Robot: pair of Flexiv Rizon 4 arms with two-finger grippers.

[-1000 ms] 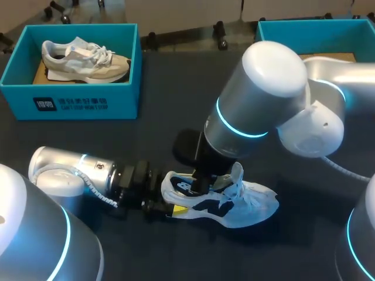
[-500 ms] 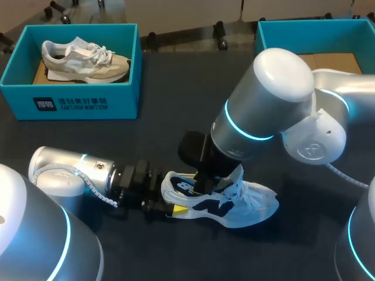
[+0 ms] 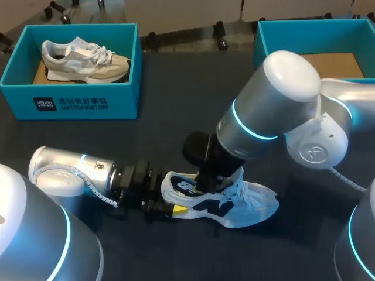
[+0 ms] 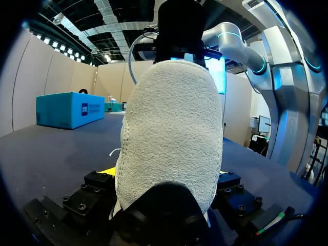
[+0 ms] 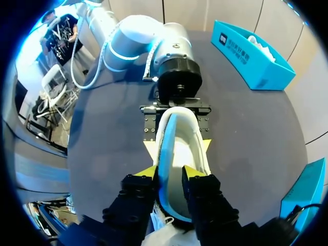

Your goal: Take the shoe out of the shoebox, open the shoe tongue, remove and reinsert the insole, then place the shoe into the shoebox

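Over the last second the bulk of my right arm has swung to the right and sunk a little, while the right gripper (image 3: 206,184) has stayed planted in the opening of the shoe (image 3: 234,206). The shoe itself has not shifted: it lies on its sole on the near middle of the table (image 3: 176,99), heel to the left, toe to the right, tongue standing up. My left gripper (image 3: 170,208) has not moved either; it is clamped on the heel from both sides, and the heel fills the left wrist view. In the right wrist view my right gripper's fingertips (image 5: 146,171) are pinched close together about a pale blue strip standing up inside the opening, which I take for the edge of the insole (image 5: 163,154). I read the change as my wrist re-angling about that grip rather than lifting, so the insole has been out and is being put back in. Finishing seating it and returning the shoe to the open box (image 3: 275,29) at the far right both remain.
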